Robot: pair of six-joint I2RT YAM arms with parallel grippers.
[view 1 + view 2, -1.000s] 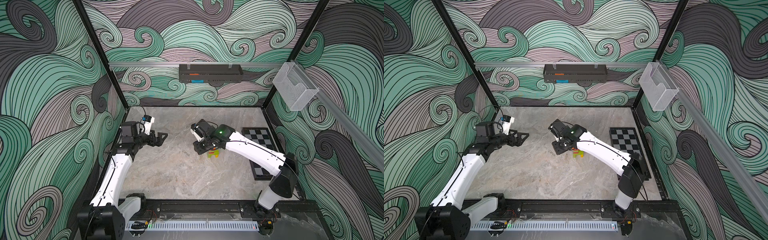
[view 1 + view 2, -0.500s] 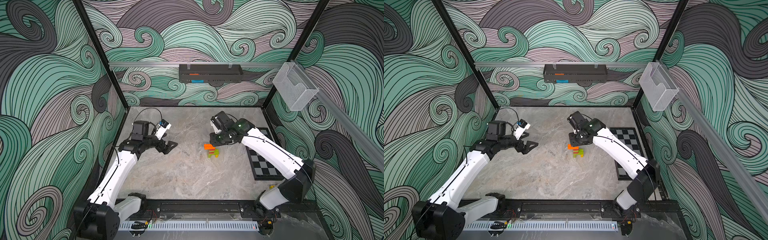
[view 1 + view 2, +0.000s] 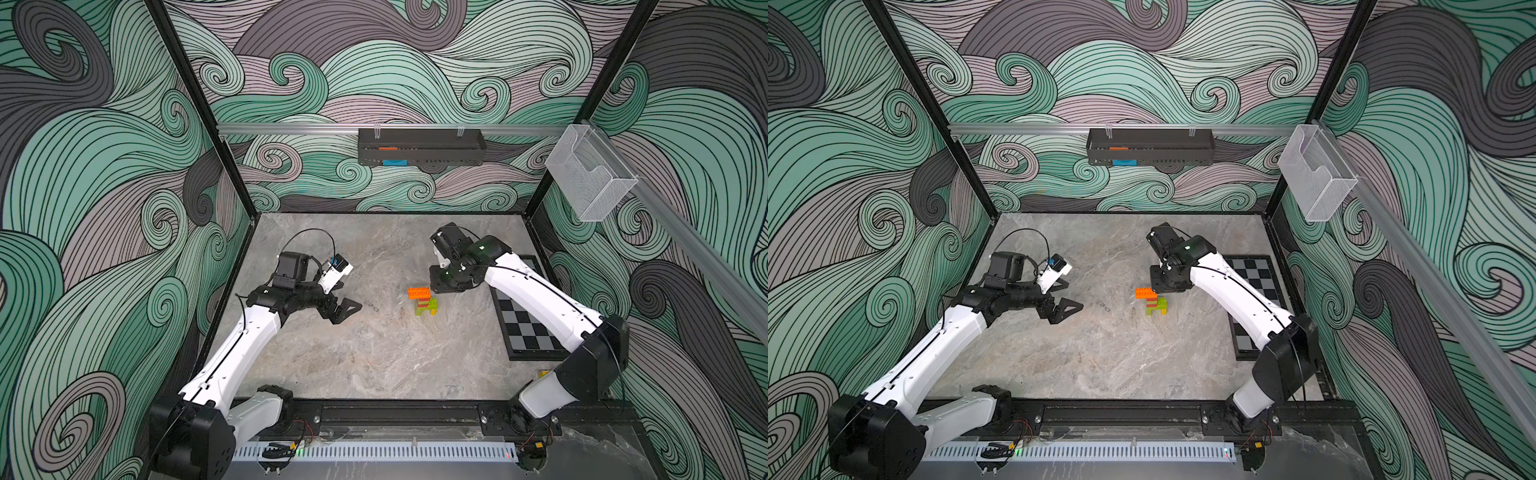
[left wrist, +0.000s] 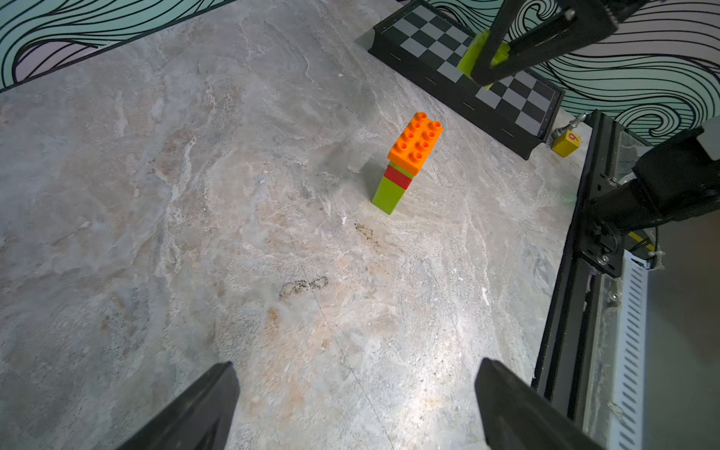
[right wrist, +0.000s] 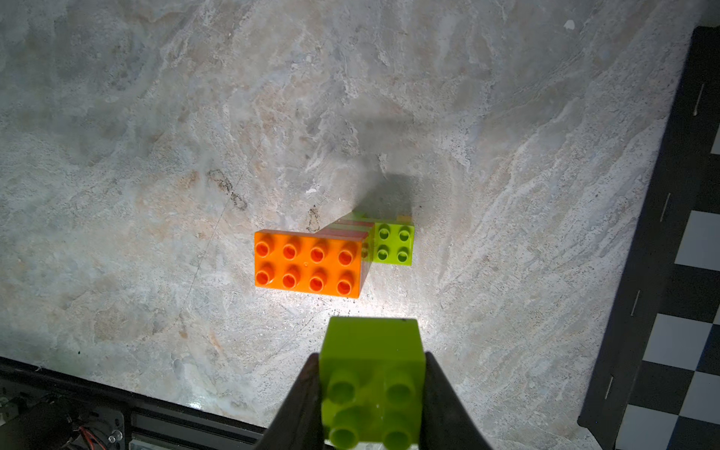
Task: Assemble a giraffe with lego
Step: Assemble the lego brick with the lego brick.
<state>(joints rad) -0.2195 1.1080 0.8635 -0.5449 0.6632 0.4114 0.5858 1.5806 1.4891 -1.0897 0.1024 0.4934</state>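
One lime green brick (image 5: 372, 374) sat pinched in the right claw (image 5: 370, 360), studs toward the wrist camera and hollow side facing the tabletop (image 5: 156, 156). The giraffe (image 3: 424, 300) stood upright near the middle of the tabletop, just beside that claw but not touching it. My left claw (image 3: 345, 297) hung spread wide and empty, well apart on the far side.

What worried me was how the figure would take a push. It looked tall and narrow, with the orange head (image 5: 307, 265) overhanging the neck well to one side. I judged it top-heavy. The bare studs (image 5: 393, 244) on the rear of the body seemed the likeliest seat for the brick, though I couldn't be sure. A press there, off-centre and with nothing bracing the figure, could rock it over or pop a joint apart.

A second risk was clearance — a claw finger coming down beside the neck might clip the head and knock the whole thing flat. If the brick arrived slightly skewed, the studs wouldn't bite and the force would go sideways instead.
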